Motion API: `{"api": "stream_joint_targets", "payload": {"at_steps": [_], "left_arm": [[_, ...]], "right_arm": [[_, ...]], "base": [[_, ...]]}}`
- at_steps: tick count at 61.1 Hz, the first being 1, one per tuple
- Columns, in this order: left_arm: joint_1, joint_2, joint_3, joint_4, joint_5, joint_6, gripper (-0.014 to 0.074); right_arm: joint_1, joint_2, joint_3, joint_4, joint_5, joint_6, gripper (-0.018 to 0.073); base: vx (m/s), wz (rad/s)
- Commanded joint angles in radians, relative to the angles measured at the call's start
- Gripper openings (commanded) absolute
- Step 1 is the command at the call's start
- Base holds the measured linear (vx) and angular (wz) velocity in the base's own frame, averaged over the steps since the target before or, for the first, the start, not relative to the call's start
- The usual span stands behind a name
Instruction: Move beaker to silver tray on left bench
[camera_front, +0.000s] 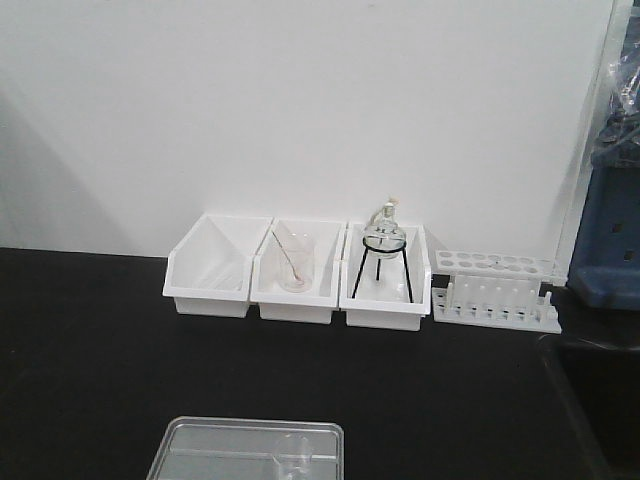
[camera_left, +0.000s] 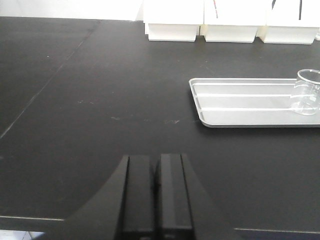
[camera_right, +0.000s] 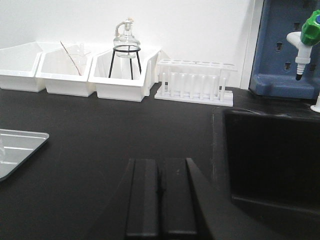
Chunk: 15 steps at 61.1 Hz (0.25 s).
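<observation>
The small clear beaker (camera_left: 307, 92) stands upright on the right end of the silver tray (camera_left: 240, 102), which lies on the black bench top (camera_left: 100, 100). The front view shows the same tray (camera_front: 210, 450) at the bottom edge with the beaker (camera_front: 293, 455) faint inside it. A corner of the tray (camera_right: 20, 147) shows at the left of the right wrist view. My left gripper (camera_left: 156, 165) is shut and empty, low over the bench to the left of the tray. My right gripper (camera_right: 159, 167) is shut and empty, to the right of the tray beside the sink.
Three white bins (camera_front: 295, 270) line the back wall; the middle one holds a larger beaker with a rod (camera_front: 295, 262), the right one a round flask on a black tripod (camera_front: 384, 250). A white test-tube rack (camera_front: 495, 290) stands further right. A black sink (camera_right: 272, 155) lies at the right.
</observation>
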Motion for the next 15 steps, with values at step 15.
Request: {"api": "stream_joint_targets", "payload": {"at_steps": [15], "left_arm": [[0.002, -0.006, 0.018, -0.005, -0.083, 0.000, 0.0001]], "right_arm": [[0.000, -0.012, 0.005, -0.009, -0.091, -0.004, -0.0014]], "base": [[0.00, 0.00]]}}
